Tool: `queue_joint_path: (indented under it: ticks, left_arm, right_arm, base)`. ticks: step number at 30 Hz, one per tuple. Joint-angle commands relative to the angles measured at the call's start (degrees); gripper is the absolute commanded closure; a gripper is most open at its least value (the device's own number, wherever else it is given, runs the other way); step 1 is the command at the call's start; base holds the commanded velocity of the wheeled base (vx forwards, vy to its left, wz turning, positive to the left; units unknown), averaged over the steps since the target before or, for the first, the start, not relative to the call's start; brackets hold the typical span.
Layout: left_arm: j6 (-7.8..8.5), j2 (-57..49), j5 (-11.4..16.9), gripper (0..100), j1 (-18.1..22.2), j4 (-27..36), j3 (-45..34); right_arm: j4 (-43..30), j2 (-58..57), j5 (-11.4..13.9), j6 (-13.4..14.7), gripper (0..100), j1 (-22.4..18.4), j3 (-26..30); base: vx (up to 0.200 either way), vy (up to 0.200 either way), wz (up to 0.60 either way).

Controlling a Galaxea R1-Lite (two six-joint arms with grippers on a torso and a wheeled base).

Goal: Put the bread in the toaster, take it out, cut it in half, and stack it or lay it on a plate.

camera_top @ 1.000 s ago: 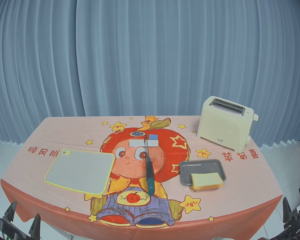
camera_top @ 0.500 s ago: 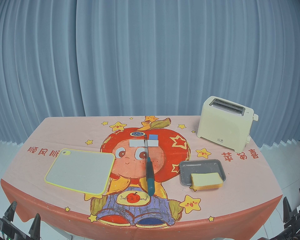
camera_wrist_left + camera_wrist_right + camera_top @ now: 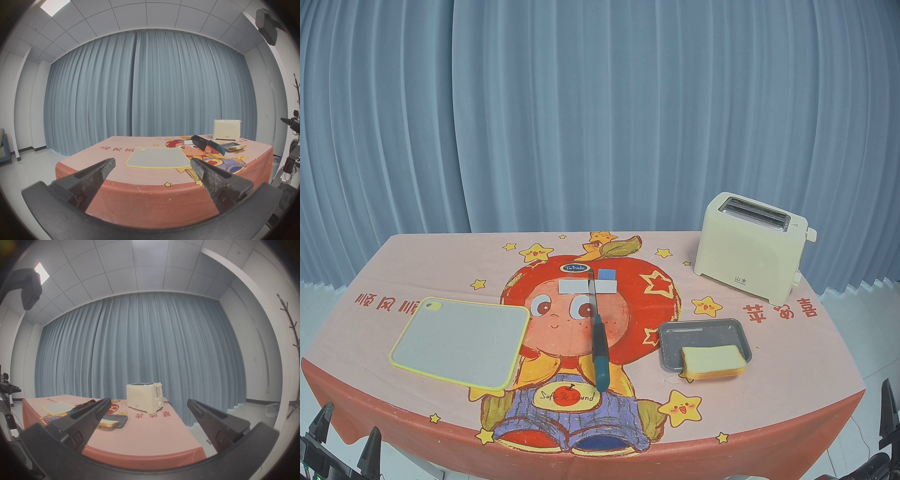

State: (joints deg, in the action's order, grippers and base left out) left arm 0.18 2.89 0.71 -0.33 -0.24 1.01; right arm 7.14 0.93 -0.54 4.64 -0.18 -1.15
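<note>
Head view: I'm seeing the bread (image 3: 713,361) lying flat on the grey tray (image 3: 675,334) by the table's (image 3: 781,375) near-right corner, its long axis along the near edge. The toaster (image 3: 751,247) is sitting at the far-right corner.
Left wrist view: left claw (image 3: 152,160) is hanging apart and empty off the near-left corner.
Right wrist view: right claw (image 3: 148,401) is hanging apart and empty off the right edge. I'm judging it the nearer one.

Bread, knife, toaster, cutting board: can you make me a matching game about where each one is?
Things:
1 bread
2 knife
3 toaster
4 cutting board

Places:
A in the middle, handle nearest the robot
B on the grey tray
C left side, lying flat
D far back, right side

Pairs: 1-B, 2-A, 3-D, 4-C
</note>
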Motion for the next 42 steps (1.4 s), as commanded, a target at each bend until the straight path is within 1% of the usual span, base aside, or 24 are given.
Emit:
queue_joint_path:
  ticks: [1,2,3,5,6,7,8,11,13,15,17,18,19,21,22,26,28,29,30,32,33,34,36,42]
  left_arm:
    - [-0.01,0.0,0.0,0,0.0,0.0,-1.0]
    - [-0.01,0.0,0.0,0,0.0,0.0,-1.0]
    - [-0.01,0.0,0.0,0,0.0,0.0,-1.0]
    - [-0.01,0.0,0.0,0,0.0,0.0,-1.0]
    - [-0.01,0.0,0.0,0,0.0,0.0,-1.0]
    - [-0.01,0.0,0.0,0,0.0,0.0,-1.0]
    - [-0.01,0.0,0.0,0,0.0,0.0,-1.0]
    - [-0.01,0.0,0.0,0,0.0,0.0,-1.0]
    - [-0.01,0.0,0.0,0,0.0,0.0,-1.0]
    - [-0.01,0.0,0.0,0,0.0,0.0,-1.0]
    - [-0.01,0.0,0.0,0,0.0,0.0,-1.0]
    - [-0.01,0.0,0.0,0,0.0,0.0,-1.0]
    - [-0.01,0.0,0.0,0,0.0,0.0,-1.0]
    - [-0.01,0.0,0.0,0,0.0,0.0,-1.0]
    - [-0.01,0.0,0.0,0,0.0,0.0,-1.0]
    - [-0.01,0.0,0.0,0,0.0,0.0,-1.0]
    - [-0.01,0.0,0.0,0,0.0,0.0,-1.0]
    - [-0.01,0.0,0.0,0,0.0,0.0,-1.0]
    - [-0.01,0.0,0.0,0,0.0,0.0,-1.0]
    - [-0.01,0.0,0.0,0,0.0,0.0,-1.0]
    - [-0.01,0.0,0.0,0,0.0,0.0,-1.0]
    - [-0.01,0.0,0.0,0,0.0,0.0,-1.0]
    - [-0.01,0.0,0.0,0,0.0,0.0,-1.0]
    - [-0.01,0.0,0.0,0,0.0,0.0,-1.0]
  right_arm:
    - [-1.1,0.2,1.2,1.2,0,-0.2,-0.9]
    - [-1.1,0.2,1.2,1.2,0,-0.2,-0.9]
    - [-2.5,0.5,2.0,5.7,0,-0.3,-1.7]
    - [-3.5,0.5,2.8,8.5,0,-0.3,-2.1]
    - [-4.6,0.5,3.7,11.0,0,-0.4,-2.5]
    - [-4.6,0.5,3.7,11.0,0,-0.4,-2.5]
    - [-6.2,0.2,5.2,16.0,0,-0.3,-2.9]
    - [-6.8,-0.3,6.1,21.0,0,0.0,-2.2]
    - [-6.5,-0.3,7.6,25.1,0,0.0,-1.4]
    - [-6.2,-0.3,10.6,30.0,0,0.0,-1.2]
    - [-5.8,-0.3,12.4,36.0,0,0.0,-1.2]
    - [-5.8,-0.3,12.8,37.5,0,0.0,-1.2]
    - [-5.8,-0.3,13.0,40.8,0,0.0,-1.1]
    - [-5.8,-0.3,13.2,44.8,0,0.0,-1.1]
    - [-5.8,-0.3,13.4,47.5,0,0.0,-1.1]
    - [-5.8,-0.3,16.6,56.5,0,0.0,-0.8]
    - [-5.7,-0.3,17.1,61.2,0,0.0,0.0]
    - [-5.6,-0.3,17.1,62.9,0,0.0,0.2]
    - [-5.6,-0.3,17.2,63.6,0,0.0,0.2]
    - [-5.6,-0.3,17.3,67.9,0,0.0,0.2]
    - [-5.6,-0.3,17.3,69.1,0,0.0,0.3]
    - [-5.6,-0.3,17.3,69.4,0,0.0,0.2]
    - [-5.6,-0.3,17.3,72.1,0,0.0,0.2]
    - [-5.7,-0.3,17.3,75.2,0,0.0,0.2]
  base:
    - [0.0,0.0,0.0]
    - [0.0,0.0,0.0]
    - [0.0,0.0,0.0]
    - [0.0,0.0,0.0]
    - [0.0,0.0,0.0]
    - [0.0,0.0,0.0]
    - [0.0,0.0,0.0]
    - [0.0,0.0,0.0]
    - [0.0,0.0,0.0]
    - [0.0,0.0,0.0]
    - [0.0,0.0,0.0]
    - [0.0,0.0,0.0]
    - [0.0,0.0,0.0]
    - [0.0,0.0,0.0]
    - [0.0,0.0,0.0]
    - [0.0,0.0,0.0]
    - [0.0,0.0,0.0]
    - [0.0,0.0,0.0]
    - [0.0,0.0,0.0]
    - [0.0,0.0,0.0]
    - [0.0,0.0,0.0]
    - [0.0,0.0,0.0]
    - [0.0,0.0,0.0]
    - [0.0,0.0,0.0]
